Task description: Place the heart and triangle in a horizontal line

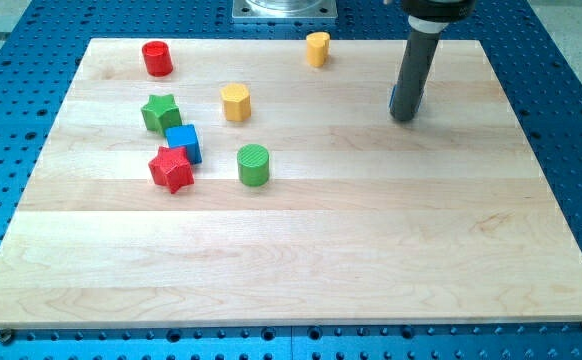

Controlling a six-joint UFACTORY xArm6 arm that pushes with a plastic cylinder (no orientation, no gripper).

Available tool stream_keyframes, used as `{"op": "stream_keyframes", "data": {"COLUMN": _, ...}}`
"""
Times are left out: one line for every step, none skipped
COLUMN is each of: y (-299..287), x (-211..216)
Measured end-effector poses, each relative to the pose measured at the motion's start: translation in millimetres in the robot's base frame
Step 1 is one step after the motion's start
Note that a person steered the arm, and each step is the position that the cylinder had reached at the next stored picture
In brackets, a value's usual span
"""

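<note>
My tip (404,118) rests on the wooden board (301,260) at the upper right. A small blue block (394,101) shows only as slivers at the rod's left and right sides, touching or just behind it; its shape is hidden. A yellow block (317,48), which looks like a heart, stands near the board's top edge, up and to the left of my tip and well apart from it.
On the left stand a red cylinder (157,58), a yellow hexagon (236,102), a green star (160,113), a blue cube (183,143), a red star (171,168) and a green cylinder (254,164). The green star, blue cube and red star are clustered close together.
</note>
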State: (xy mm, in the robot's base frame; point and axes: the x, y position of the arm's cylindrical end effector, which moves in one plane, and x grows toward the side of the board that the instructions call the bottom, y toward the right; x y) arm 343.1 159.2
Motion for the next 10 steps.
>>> {"op": "stream_keyframes", "data": {"y": 12.9, "x": -19.6}}
{"op": "stream_keyframes", "data": {"y": 20.3, "x": -42.2}}
{"op": "stream_keyframes", "data": {"y": 23.0, "x": -63.7}}
{"op": "stream_keyframes", "data": {"y": 23.0, "x": -79.4}}
{"op": "stream_keyframes", "data": {"y": 22.9, "x": -89.5}}
{"op": "stream_keyframes", "data": {"y": 22.9, "x": -90.7}}
{"op": "stream_keyframes", "data": {"y": 23.0, "x": -68.9}}
{"op": "stream_keyframes", "data": {"y": 19.7, "x": -52.0}}
{"op": "stream_keyframes", "data": {"y": 19.7, "x": -49.2}}
{"op": "stream_keyframes", "data": {"y": 17.1, "x": -49.1}}
